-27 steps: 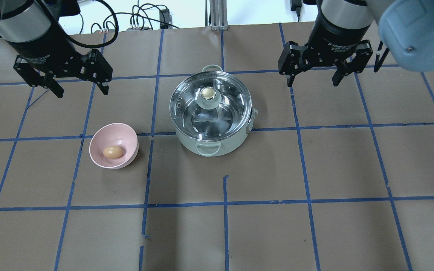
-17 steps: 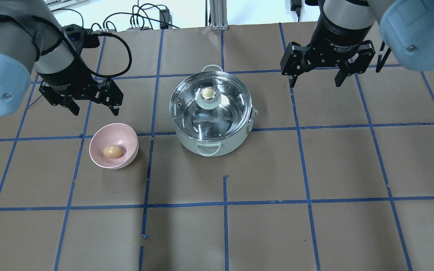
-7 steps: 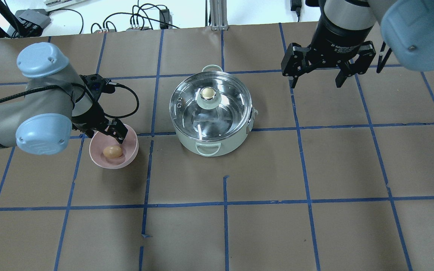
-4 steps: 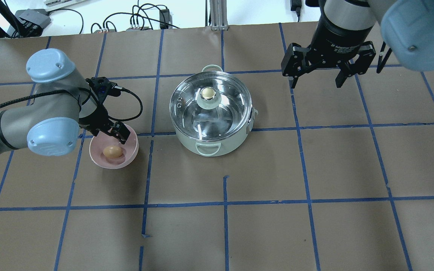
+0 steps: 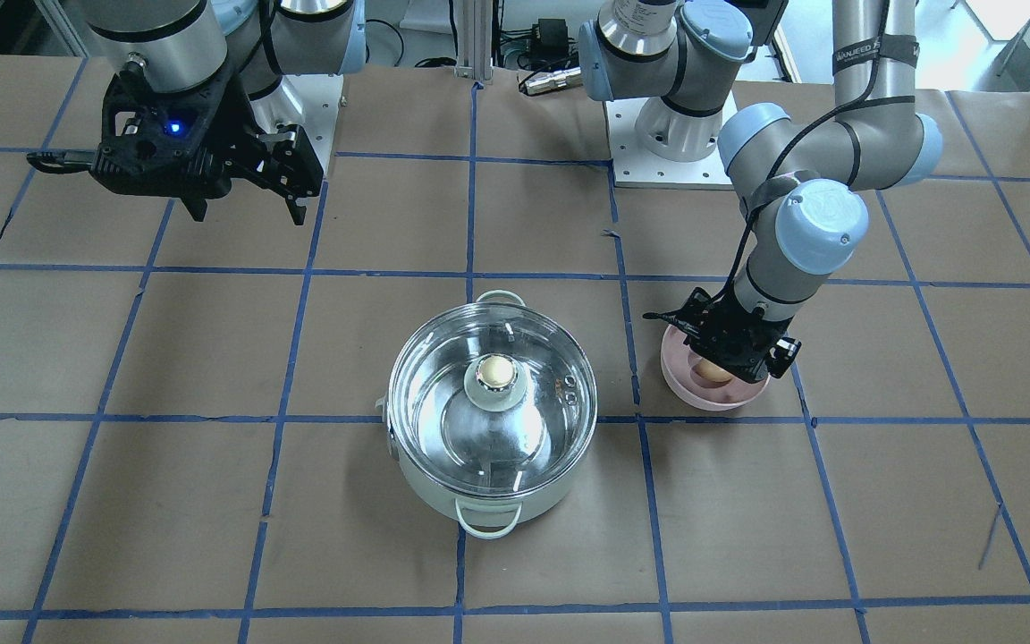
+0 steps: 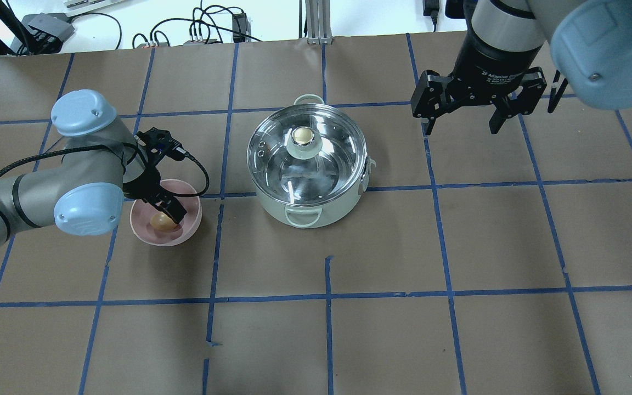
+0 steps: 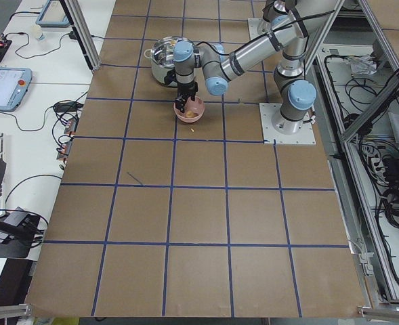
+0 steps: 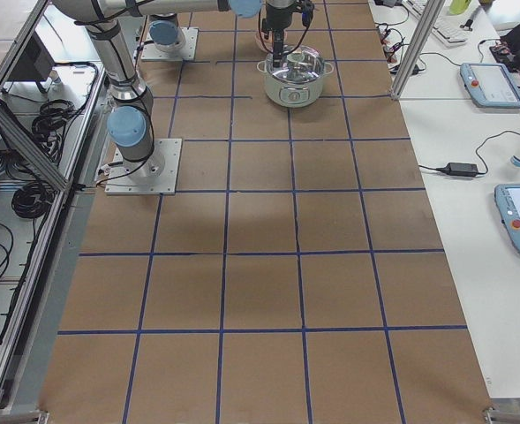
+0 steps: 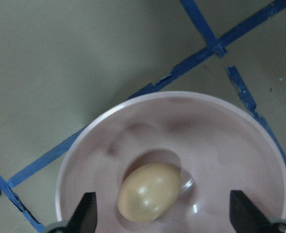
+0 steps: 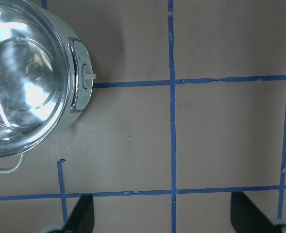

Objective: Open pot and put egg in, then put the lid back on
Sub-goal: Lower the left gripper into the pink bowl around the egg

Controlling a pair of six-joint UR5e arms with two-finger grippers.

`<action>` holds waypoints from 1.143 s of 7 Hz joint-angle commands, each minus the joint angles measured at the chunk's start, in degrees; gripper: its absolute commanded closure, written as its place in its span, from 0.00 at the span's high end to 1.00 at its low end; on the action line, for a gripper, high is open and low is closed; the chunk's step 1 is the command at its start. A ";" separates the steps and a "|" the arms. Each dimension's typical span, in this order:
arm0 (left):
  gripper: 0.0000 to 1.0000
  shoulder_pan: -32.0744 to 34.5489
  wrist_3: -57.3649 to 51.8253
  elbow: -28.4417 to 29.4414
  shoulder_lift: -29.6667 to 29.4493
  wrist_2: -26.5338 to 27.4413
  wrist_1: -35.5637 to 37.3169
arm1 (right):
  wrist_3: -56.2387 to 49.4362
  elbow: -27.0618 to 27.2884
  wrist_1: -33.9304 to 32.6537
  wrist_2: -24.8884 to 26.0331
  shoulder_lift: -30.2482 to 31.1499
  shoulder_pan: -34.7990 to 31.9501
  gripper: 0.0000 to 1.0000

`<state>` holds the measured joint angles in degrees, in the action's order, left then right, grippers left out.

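A brown paper-covered table [image 6: 458,247] marked into squares with blue tape, with two robot arms reaching over it; the left gripper [image 9: 164,216] is lowered over a small pink bowl [image 9: 220,145], its two black fingers [image 9: 87,216] spread apart with the tips above the bowl's rim; the egg [image 9: 150,191], tan and oval, lies on the bowl's floor below those fingers, closer to one finger than to the other, and a thin gap shows on the nearer side, so neither finger touches it; from overhead only one finger of the left gripper shows, just beside the egg, while the rest is hidden under the wrist and its cable

The pot [image 6: 332,213], pale mint outside and shiny steel inside, stands on the table to the right of the left gripper and to the left of the right gripper, apart from both; the lid [image 6: 316,164], clear glass with a metal rim and a cream-gold knob, sits closed on the pot

The right gripper [image 6: 460,123] hangs above bare table with its fingers wide apart and nothing between them; its wrist camera looks straight down on tape lines, with the pot's edge and one loop handle off to one side of the fingers
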<state>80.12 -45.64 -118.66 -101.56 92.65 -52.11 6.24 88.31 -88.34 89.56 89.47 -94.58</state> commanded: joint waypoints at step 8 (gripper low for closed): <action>0.99 -1.90 -21.38 -2.63 -1.35 -3.62 5.88 | 0.08 0.20 -0.16 0.00 0.00 0.01 1.00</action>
<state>78.38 -62.90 -121.46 -102.13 88.98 -46.19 6.32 88.51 -88.52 89.56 89.47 -94.58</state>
